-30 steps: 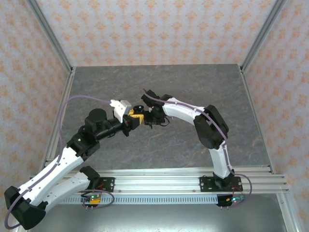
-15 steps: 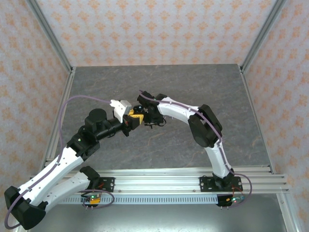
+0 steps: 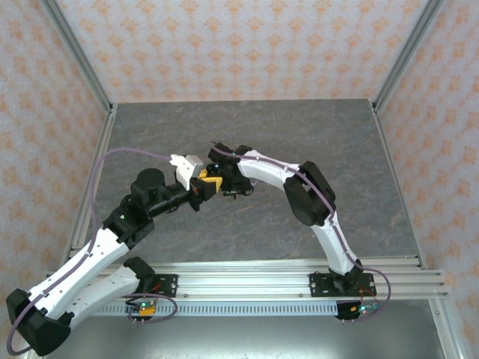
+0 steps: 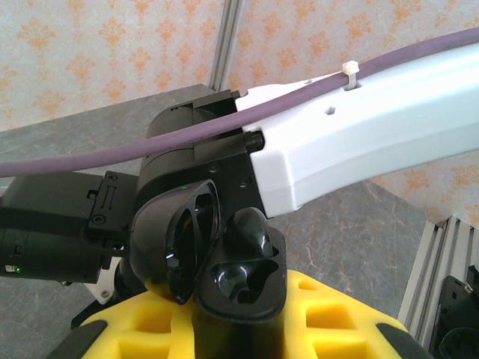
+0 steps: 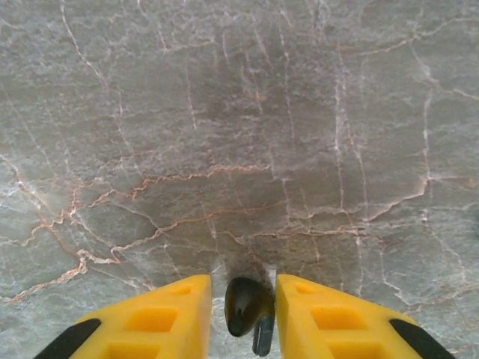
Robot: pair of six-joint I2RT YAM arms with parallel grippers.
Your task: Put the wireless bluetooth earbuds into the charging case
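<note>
Overhead, the left gripper (image 3: 211, 182) and right gripper (image 3: 225, 181) overlapped in view amid free table (image 3: 299, 134), whereas wrist views showed a black earbud (image 5: 245, 305) pinched between right jaws, the open charging case (image 4: 241, 278) clamped between left.

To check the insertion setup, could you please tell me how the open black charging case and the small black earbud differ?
The open black charging case sits in the left gripper, the small black earbud in the right gripper. The case looks bulkier than the earbud. The case has a hinged lid lifted, showing its hollows; the earbud is one rounded piece. Both are glossy black.
</note>
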